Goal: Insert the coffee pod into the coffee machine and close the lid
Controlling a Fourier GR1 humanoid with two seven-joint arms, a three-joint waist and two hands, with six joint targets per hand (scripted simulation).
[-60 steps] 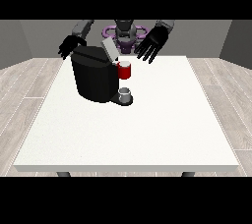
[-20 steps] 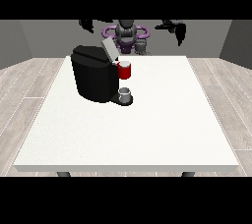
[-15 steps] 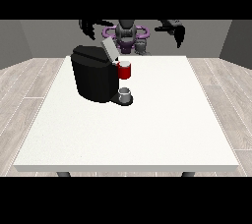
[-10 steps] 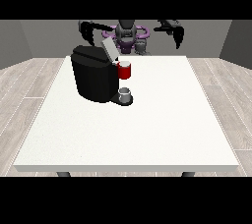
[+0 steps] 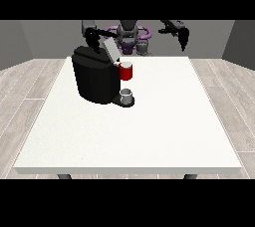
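The surface [image 5: 149,136] is white, smooth and matt, with a faint fine speckle. On it, the coffee machine [image 5: 93,76] has a black body that looks like matt plastic; its raised lid [image 5: 110,50] is a lighter grey with a dull sheen. A red thing at the machine [image 5: 126,71] looks smooth and slightly glossy. Below it, a grey thing [image 5: 126,94] has a soft metallic look. The floor [image 5: 25,79] around the surface shows pale wood-look planks, matt.
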